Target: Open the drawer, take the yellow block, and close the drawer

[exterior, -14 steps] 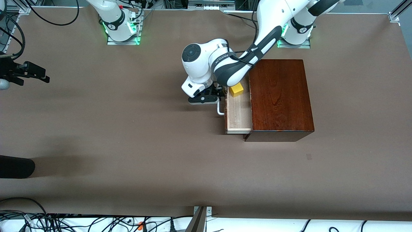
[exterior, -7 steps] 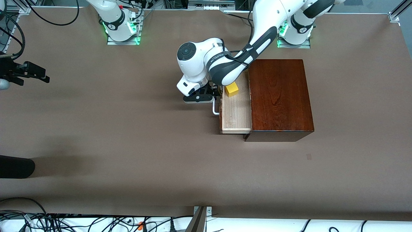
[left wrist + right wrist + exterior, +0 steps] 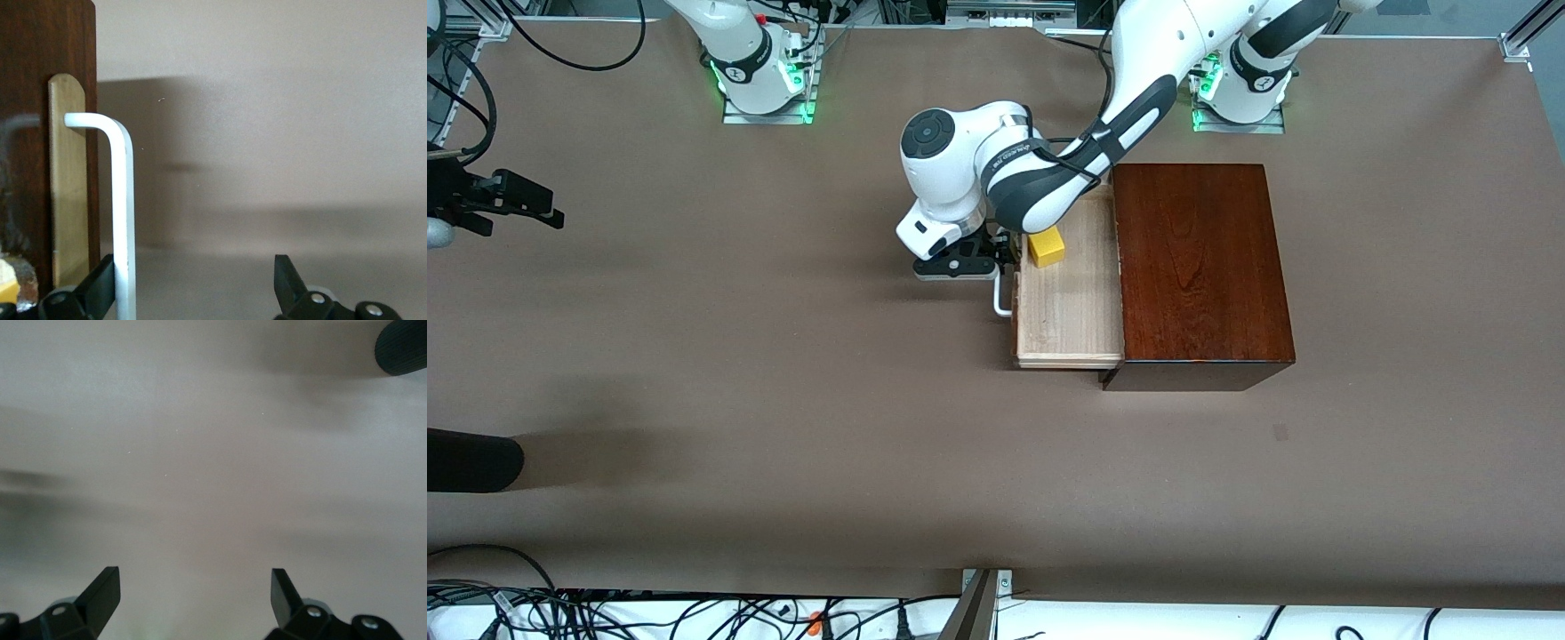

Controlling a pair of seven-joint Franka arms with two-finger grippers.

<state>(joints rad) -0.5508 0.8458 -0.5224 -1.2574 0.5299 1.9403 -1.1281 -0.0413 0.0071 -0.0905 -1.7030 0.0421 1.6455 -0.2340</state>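
The drawer (image 3: 1067, 311) stands pulled out of the dark reddish-brown wooden box (image 3: 1200, 267), toward the right arm's end of the table. The yellow block (image 3: 1047, 246) sits inside the drawer, in the corner by the drawer front that lies farther from the front camera. My left gripper (image 3: 965, 267) is at the white bar handle (image 3: 1003, 300). In the left wrist view this gripper (image 3: 193, 267) is open wide, with one finger against the handle (image 3: 123, 200). My right gripper (image 3: 551, 206) waits open over bare table at the right arm's end, and its wrist view shows the gripper (image 3: 193, 583) holding nothing.
A black rounded object (image 3: 471, 460) juts in at the table's edge at the right arm's end, also seen as the black object (image 3: 403, 347). Cables (image 3: 560, 613) run along the edge nearest the front camera. Both arm bases stand along the table's farthest edge.
The drawer has slid farther out toward the right arm's end, with my left gripper moving along at the handle. The yellow block rode with it. The right arm has not moved.
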